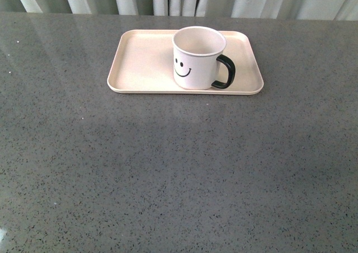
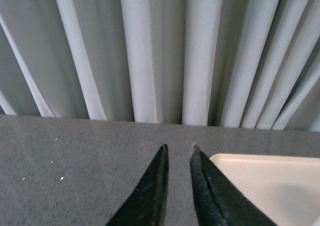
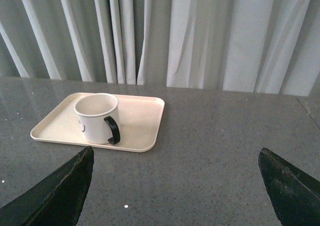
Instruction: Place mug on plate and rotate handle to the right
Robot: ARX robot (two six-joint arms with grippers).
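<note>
**Layout.** Mug [image 1: 196, 60] upright on plate [image 1: 140, 62], right of the middle and close to the near rim. Handle [image 1: 226, 72] pointing to the robot's right, smiley print facing the front camera. Task judged complete, or very nearly so.

**Possible faults from here (judgement).**
- (a) Handle knocked off its heading by any fresh approach of the right gripper [image 3: 175, 150], the loop being the part of the mug nearest that side.
- (b) Mug tipped or pushed over the low rim, given its place close to that edge.
- (c) Plate slid across the smooth grey surface [image 1: 179, 169] by a sideways sweep of the left gripper [image 2: 178, 147], low and just beside a plate corner in the left wrist view.

**Pose.**
- Neither arm visible in the front view, so both judged clear of the plate.
- Left fingers [image 2: 150, 196] nearly together, only a narrow slit between the tips, nothing held, aimed toward the curtain [image 2: 150, 51].
- Right fingers [image 3: 65, 191] spread wide at the two edges of the right wrist view, nothing between them.
- Right gripper raised above the surface and well apart from the mug, facing it from the handle side.
</note>
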